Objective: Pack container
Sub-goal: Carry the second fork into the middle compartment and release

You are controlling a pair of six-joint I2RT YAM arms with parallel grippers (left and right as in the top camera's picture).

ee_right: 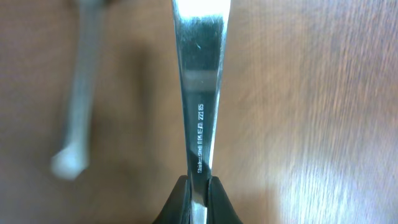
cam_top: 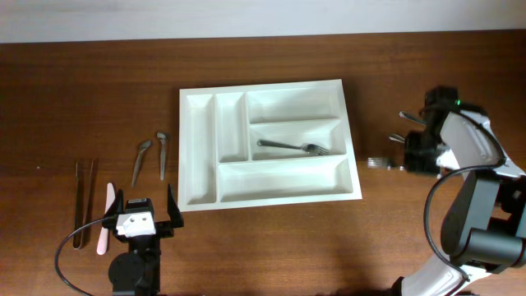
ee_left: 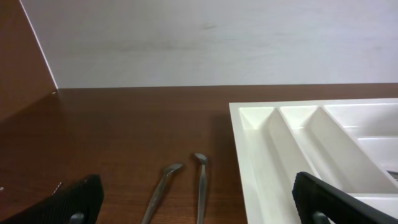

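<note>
Sitting just beside left fingers (cam_top: 172, 210): container (cam_top: 198, 152)

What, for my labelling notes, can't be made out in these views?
Right wrist: the steel handle in the right tool runs off the top edge; utensil type unknown.
Right wrist: grey item beside it, blurred.
Left wrist: utensil nearest the container, handle cut by bottom edge.

Soft, even light; sheen on the steel handle (ee_right: 200, 81) in the right wrist view, blurred utensil (ee_right: 78, 112) behind
</note>
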